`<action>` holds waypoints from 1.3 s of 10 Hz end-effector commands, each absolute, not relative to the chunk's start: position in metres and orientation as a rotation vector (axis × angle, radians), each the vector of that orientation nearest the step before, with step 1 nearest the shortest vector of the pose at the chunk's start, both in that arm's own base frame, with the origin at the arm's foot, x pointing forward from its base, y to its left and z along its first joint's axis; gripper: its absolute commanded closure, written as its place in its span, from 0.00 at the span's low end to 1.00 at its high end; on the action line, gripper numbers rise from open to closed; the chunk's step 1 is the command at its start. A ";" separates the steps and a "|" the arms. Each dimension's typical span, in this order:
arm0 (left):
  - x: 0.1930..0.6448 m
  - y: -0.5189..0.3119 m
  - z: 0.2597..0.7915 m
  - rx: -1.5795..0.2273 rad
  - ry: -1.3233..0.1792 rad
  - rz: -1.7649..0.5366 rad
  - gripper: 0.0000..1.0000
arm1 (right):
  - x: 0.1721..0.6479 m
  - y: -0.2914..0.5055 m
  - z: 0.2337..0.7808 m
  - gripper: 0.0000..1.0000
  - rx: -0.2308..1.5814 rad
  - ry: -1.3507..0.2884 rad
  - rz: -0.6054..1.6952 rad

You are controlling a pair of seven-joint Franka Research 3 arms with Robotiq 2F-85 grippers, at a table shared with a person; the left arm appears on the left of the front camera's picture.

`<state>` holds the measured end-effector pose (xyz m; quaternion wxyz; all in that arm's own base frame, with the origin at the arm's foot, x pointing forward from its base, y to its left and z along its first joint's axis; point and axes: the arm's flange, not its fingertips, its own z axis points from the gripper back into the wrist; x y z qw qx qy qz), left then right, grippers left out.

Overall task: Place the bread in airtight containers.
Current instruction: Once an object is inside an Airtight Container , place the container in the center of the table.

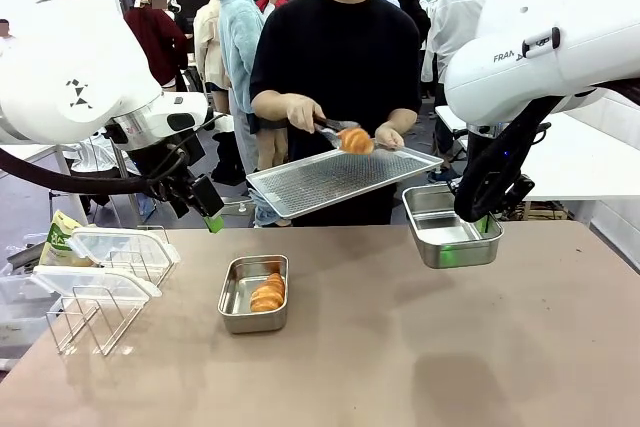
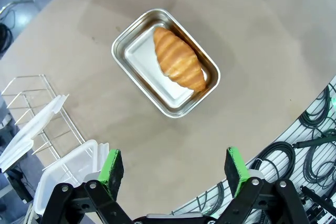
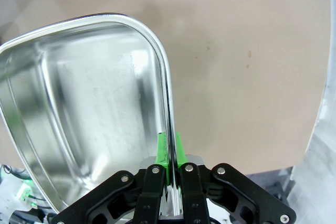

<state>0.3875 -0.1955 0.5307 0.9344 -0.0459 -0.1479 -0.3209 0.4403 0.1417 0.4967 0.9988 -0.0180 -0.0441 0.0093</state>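
Our right gripper (image 3: 169, 149) clamps the stiff, slick rim of the empty tin (image 1: 455, 250) over the table (image 1: 400, 347) at its right side; our left gripper (image 2: 174, 167) hangs open; the roll (image 1: 267, 292) in the middle tin (image 1: 233, 297) looks soft, so we would hold it gently across its belly.

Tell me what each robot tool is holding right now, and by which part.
The right tool grips the empty steel tin by its rim. The left tool is open, holding nothing.
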 end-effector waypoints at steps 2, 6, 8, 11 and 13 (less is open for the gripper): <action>0.386 -0.194 0.532 -0.087 -0.307 -0.653 0.00 | 0.438 0.141 0.498 1.00 -0.037 -0.092 0.018; 0.386 -0.194 0.532 -0.087 -0.307 -0.653 0.00 | 0.438 0.141 0.498 1.00 -0.037 -0.092 0.018; 0.386 -0.194 0.532 -0.087 -0.307 -0.653 0.00 | 0.438 0.141 0.498 1.00 -0.037 -0.092 0.018; 0.386 -0.194 0.532 -0.087 -0.307 -0.653 0.00 | 0.438 0.141 0.498 1.00 -0.037 -0.092 0.018; 0.386 -0.194 0.532 -0.087 -0.307 -0.653 0.00 | 0.438 0.141 0.498 1.00 -0.037 -0.092 0.018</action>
